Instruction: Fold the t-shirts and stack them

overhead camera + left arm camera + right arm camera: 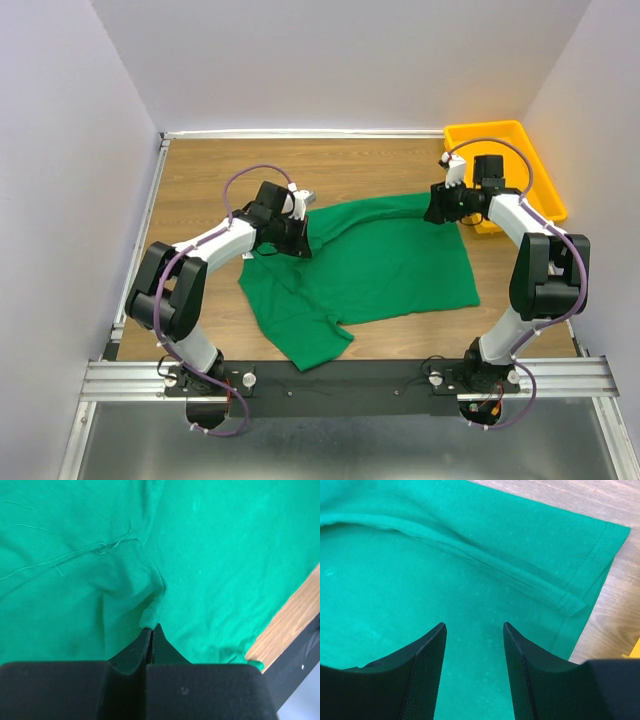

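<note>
One green shirt [380, 265] lies on the table [200, 180], spread loosely across the middle but not flat. A lobe of cloth trails toward the near edge, left of centre, and a narrower strip runs up toward the far right. Left gripper [293, 236] sits low at the shirt's left edge. From the left wrist camera I see its jaws pressed together with a small pucker of green cloth caught at the very tips and wrinkles spreading from that spot, so I note it as closed on the shirt. Loose threads show on the fabric beyond it, and a bare wedge of wood shows at the right of that view. Right gripper [437, 206] is at the shirt's far right end, near the yellow tray [485, 128], which stands in the table's far right corner apart from the shirt. From the right wrist camera its two fingers [427, 665] stand parted with only flat green cloth showing in the gap. It has hold of nothing, and I cannot tell whether the tips touch the fabric. Ahead of them a folded ridge with a stitched hem runs diagonally to the shirt's corner, with bare wood past it.
</note>
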Robot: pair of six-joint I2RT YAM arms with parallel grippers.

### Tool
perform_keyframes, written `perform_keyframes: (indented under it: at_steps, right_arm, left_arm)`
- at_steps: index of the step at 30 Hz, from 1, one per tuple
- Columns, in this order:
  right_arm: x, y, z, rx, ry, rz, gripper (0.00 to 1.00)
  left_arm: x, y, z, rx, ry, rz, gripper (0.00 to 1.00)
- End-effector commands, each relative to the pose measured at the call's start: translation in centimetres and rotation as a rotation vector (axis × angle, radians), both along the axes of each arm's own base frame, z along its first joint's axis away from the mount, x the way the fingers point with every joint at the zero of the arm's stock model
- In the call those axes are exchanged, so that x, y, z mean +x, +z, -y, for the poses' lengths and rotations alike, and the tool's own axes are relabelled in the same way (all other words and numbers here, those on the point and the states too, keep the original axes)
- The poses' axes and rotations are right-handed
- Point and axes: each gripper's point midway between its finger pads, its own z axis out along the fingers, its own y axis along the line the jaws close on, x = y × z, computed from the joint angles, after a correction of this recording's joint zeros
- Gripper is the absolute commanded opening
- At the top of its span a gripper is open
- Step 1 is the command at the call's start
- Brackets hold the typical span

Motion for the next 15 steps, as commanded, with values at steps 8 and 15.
perform_keyframes:
  at_steps: [8,15]
  right_arm:
    - [0.73,1.64,0.49,-0.011,-0.032,0.027,0.57]
    - [0.64,1.22,0.52,-0.013,-0.032,0.017,0.57]
  left_arm:
    - [-1.84,-0.56,-0.28,0.029,-0.047,-0.024,0.00]
    - [-1.97,-0.71,-0.25,0.044,-0.058,-0.030,0.00]
